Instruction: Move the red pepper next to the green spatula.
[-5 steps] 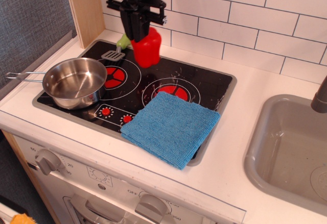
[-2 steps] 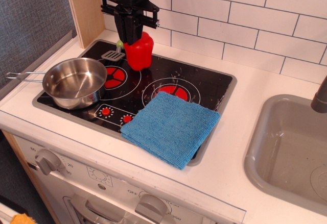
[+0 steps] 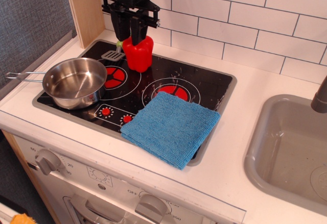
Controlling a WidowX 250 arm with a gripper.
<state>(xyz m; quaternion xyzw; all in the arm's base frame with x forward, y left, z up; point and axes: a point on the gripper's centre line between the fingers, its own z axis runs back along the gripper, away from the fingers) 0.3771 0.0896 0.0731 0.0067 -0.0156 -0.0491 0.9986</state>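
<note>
The red pepper (image 3: 138, 55) stands on the black stove top (image 3: 204, 83) at its back left. The green spatula lies right beside it to the left: its grey slotted blade (image 3: 113, 55) shows, and only a bit of the light green handle (image 3: 119, 44) peeks out behind the arm. My gripper (image 3: 129, 38) hangs straight over the pepper's top. Its two black fingers stand slightly apart, one at each side of the pepper's top, so it looks open. The pepper's stem is hidden by the fingers.
A steel saucepan (image 3: 74, 82) with a long wire handle sits on the front left burner. A folded blue cloth (image 3: 171, 127) lies at the stove's front right. A grey sink (image 3: 288, 150) is at the right. A wooden panel (image 3: 84, 7) and tiled wall stand behind.
The gripper carried the pepper left toward the spatula and lowered it onto the stove. The fingers have since spread apart.
</note>
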